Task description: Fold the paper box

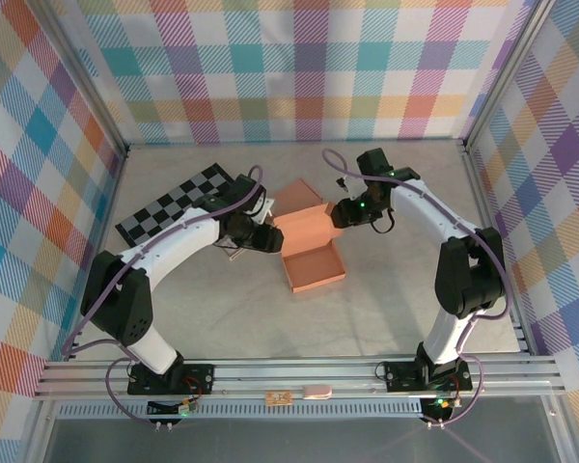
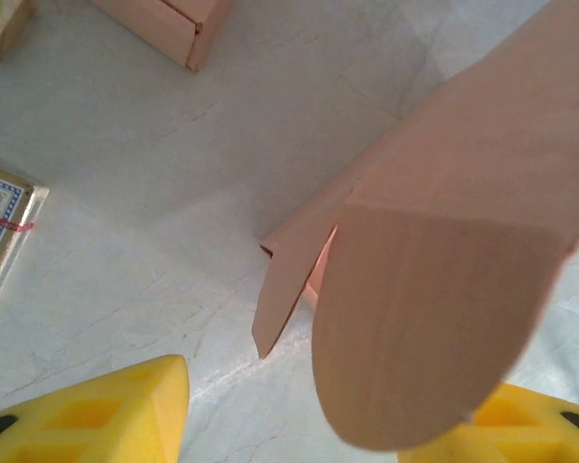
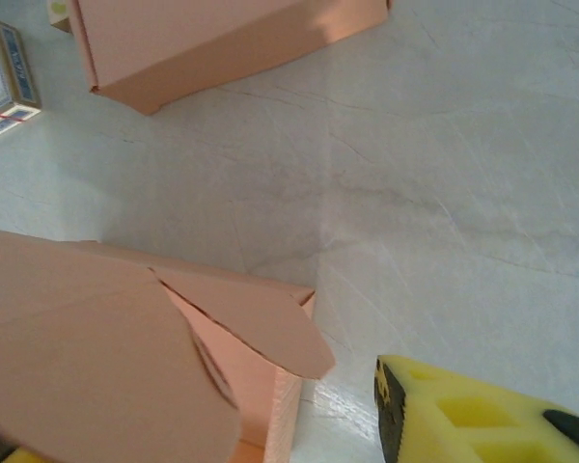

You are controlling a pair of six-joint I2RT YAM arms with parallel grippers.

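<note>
The salmon paper box (image 1: 309, 253) lies mid-table, its tray open toward the near side and its lid part raised behind. My left gripper (image 1: 267, 236) is at the box's left end and my right gripper (image 1: 340, 214) at its right end. In the left wrist view a rounded flap (image 2: 425, 328) of the box hangs between the yellow fingers (image 2: 96, 415), which stand well apart, so the left gripper (image 2: 338, 439) is open. In the right wrist view the box's side flaps (image 3: 261, 323) reach between the jaws. One yellow finger (image 3: 492, 415) is apart from the cardboard, and the right gripper (image 3: 241, 446) is open.
A second salmon box (image 1: 297, 200) lies just behind the first, also seen as the closed box (image 3: 222, 39). A checkerboard sheet (image 1: 179, 207) lies at the back left. A small blue-edged card box (image 2: 0, 231) sits on the table near it. Plaid walls enclose the table.
</note>
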